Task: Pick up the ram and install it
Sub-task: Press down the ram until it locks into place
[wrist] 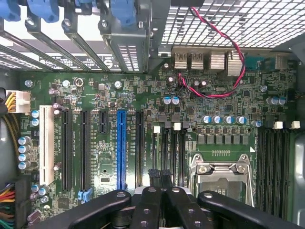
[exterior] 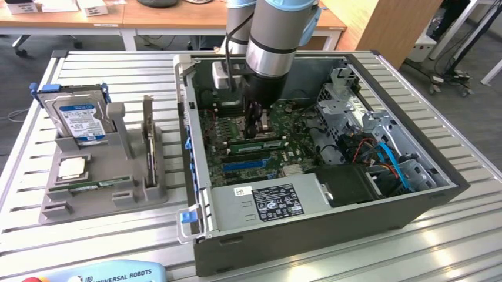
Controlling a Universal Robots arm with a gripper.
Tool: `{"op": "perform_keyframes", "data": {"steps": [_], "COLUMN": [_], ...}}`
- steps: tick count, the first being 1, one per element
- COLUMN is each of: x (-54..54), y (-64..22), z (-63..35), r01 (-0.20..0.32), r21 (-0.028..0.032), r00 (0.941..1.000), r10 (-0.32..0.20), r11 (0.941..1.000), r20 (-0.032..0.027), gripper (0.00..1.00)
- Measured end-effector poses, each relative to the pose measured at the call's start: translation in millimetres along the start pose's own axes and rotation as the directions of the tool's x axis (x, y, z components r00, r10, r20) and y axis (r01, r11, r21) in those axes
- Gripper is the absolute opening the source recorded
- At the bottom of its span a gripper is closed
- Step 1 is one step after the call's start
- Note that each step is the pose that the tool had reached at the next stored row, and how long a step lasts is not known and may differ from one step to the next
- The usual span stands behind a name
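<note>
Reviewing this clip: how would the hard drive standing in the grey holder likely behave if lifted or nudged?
The hard drive looks like a rigid metal block, so probably stiff and fairly heavy for its size. It stands upright in the grey holder, so its slot probably resists tipping.

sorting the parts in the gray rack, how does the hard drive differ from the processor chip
The hard drive stands upright on its edge, while the processor chip lies flat. The hard drive is the larger and rectangular; the processor chip is smaller and square. The hard drive carries a blue label; the processor chip's top is plain silver. Both sit in the gray holder, to the exterior view's left of the computer case.
</note>
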State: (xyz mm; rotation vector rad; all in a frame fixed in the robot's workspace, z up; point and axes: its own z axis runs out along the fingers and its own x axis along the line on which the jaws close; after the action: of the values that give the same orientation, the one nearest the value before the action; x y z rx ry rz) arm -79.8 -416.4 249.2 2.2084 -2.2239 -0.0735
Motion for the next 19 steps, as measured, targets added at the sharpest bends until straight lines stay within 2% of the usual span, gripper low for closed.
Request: {"op": "perform_keyframes", "data": {"steps": [7,19], "x": [0.1,-0.1], "y": [-1.2,-15.2], "z": [-0.3,-0.7], "r01": [0.000,0.000], "r21": [-0.0003,-0.0001], "r00": [1.0000,1.0000], "r10": [0.000,0.000], "r11": [1.0000,1.0000], "r20": [-0.0004,0.0000], "gripper": [0.10,0.10]}}
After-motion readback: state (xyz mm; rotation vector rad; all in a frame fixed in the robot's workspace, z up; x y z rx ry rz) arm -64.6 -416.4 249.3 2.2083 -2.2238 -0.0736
